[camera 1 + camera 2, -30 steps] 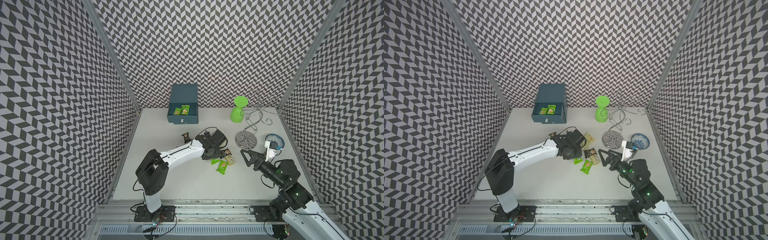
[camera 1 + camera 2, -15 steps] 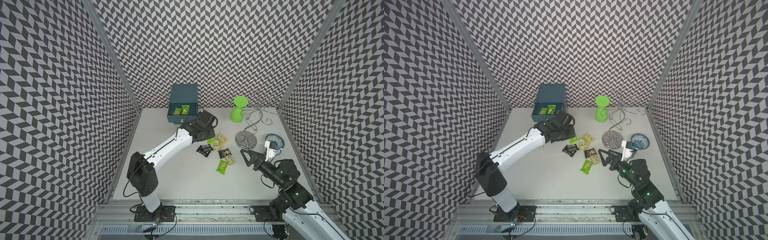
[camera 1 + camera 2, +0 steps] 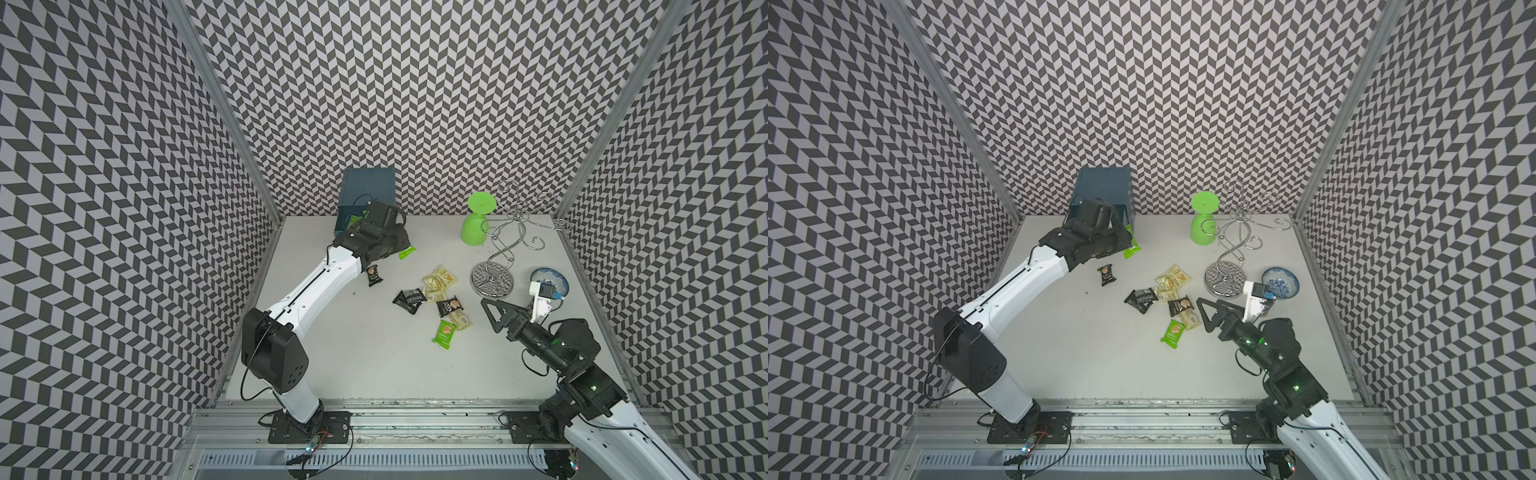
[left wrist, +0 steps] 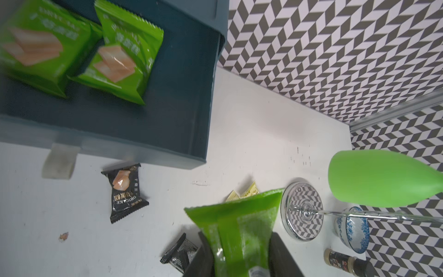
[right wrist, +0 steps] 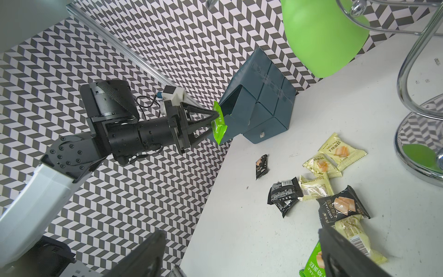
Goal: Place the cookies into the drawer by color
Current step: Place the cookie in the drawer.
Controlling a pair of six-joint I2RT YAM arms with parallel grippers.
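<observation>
The left pincer (image 5: 214,121) clenches a light, slippery green packet (image 5: 219,127) near its flat sealed end; the right pincer (image 3: 489,316) gapes empty.

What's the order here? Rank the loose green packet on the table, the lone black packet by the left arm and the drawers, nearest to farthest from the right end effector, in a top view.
1. The loose green packet, on the table just beside the open right end effector.
2. The black packet, mid-table, by the left arm.
3. The drawers, against the back wall.
</observation>
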